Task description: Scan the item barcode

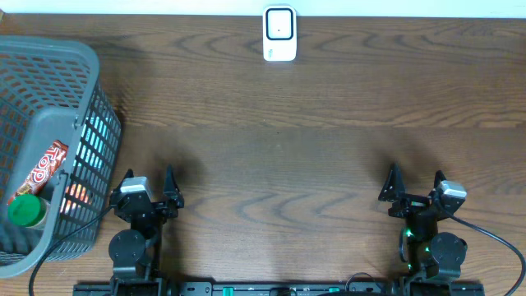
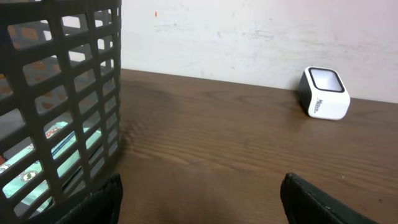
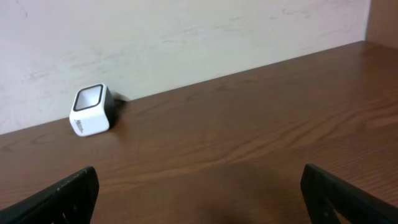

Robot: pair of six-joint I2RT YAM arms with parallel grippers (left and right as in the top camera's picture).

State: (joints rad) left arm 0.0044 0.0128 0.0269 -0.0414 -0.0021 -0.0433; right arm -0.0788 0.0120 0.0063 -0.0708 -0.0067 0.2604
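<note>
Items: a red-wrapped bar (image 1: 47,168) and a green-capped container (image 1: 25,210) lie inside the basket, toward its near end. Other packets show through the mesh, too blurred to name.
Basket (image 1: 49,57): grey plastic mesh, standing at the desk's left edge and reaching almost to the near-left corner.
Scanner (image 1: 279,33): small white unit at the middle of the desk's far edge, close to the wall. Its window is tilted up toward the arms, and it is well apart from the basket.
Left gripper (image 1: 149,177): by the near edge, just beside the basket's right wall. The jaws are spread wide with nothing between them.
Right gripper (image 1: 416,177): by the near edge on the right side. The jaws are fully apart and empty.
Desk (image 1: 288,148): dark brown wood grain.
</note>
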